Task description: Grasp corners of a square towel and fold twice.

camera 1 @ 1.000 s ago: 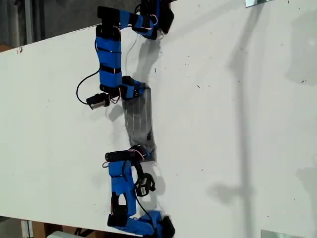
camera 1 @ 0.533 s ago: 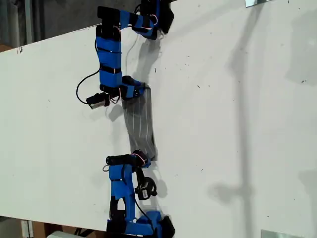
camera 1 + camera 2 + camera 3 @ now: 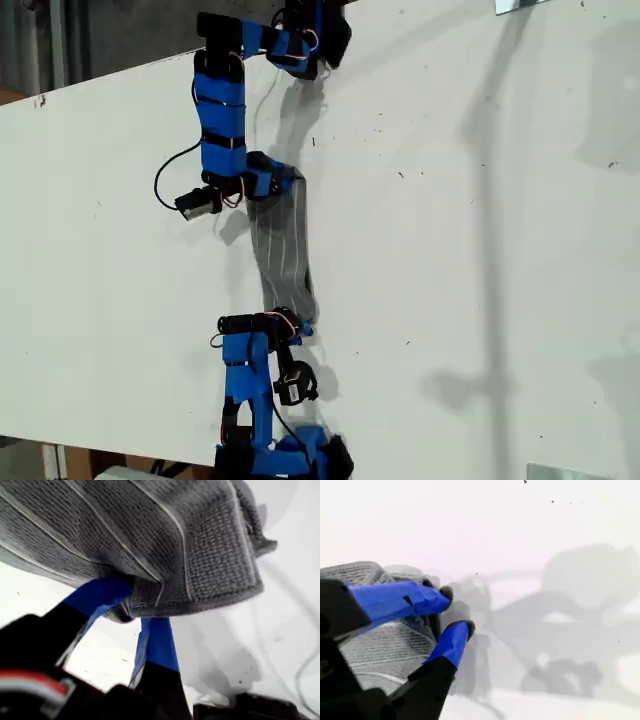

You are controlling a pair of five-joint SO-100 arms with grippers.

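Right at my first gripper (image 3: pixel 137 605), the towel (image 3: pixel 190 540) is pinched tight between the two blue fingers. It is grey with thin white stripes, and a rounded corner (image 3: pixel 252 585) sticks out past the jaws. My second gripper (image 3: pixel 455 611) is squeezed on a bunched bit of the towel too, with the white table (image 3: pixel 520 525) just behind it. Farther off, in the exterior view, the towel is a long, narrow strip over the table. One blue arm (image 3: pixel 222 110) is at one end of the towel and another blue arm (image 3: pixel 245 385) is at its other end.
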